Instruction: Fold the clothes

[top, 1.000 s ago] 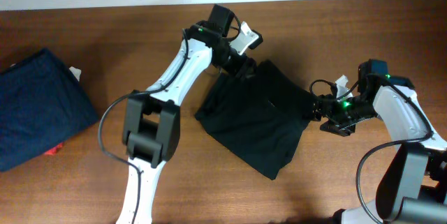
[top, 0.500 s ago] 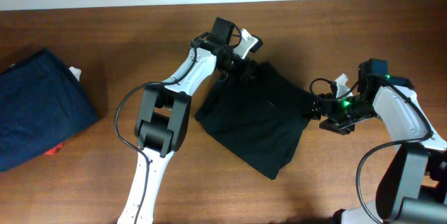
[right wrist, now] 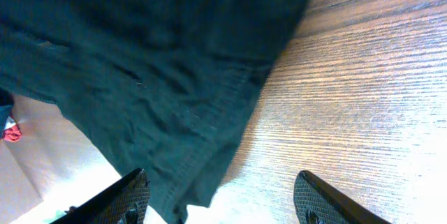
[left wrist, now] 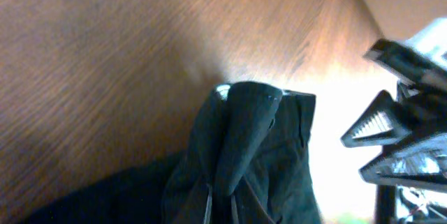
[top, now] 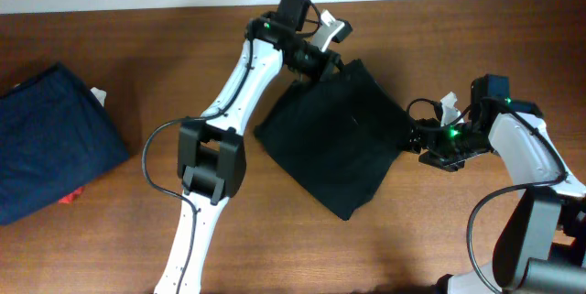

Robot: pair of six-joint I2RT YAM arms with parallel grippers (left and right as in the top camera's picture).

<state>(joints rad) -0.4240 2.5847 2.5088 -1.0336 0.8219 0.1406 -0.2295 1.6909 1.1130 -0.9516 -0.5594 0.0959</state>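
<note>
Shorts (top: 341, 143): black, laid out on the table (top: 110, 239), right of centre. The far corner is pinched in the closed left gripper (top: 320, 59) and bunched into a raised fold. The right gripper (top: 423, 144) is held agape at the right edge. The hem is seen beside one finger (right wrist: 129, 189), ungripped.

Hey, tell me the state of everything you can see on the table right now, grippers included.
black shorts, spread mostly flat on the table, far corner bunched up
left gripper, shut on the black shorts' far corner
right gripper, open, jaws wide apart at the shorts' right edge
navy garment, folded, lying at the table's left end, nothing touching it
</note>
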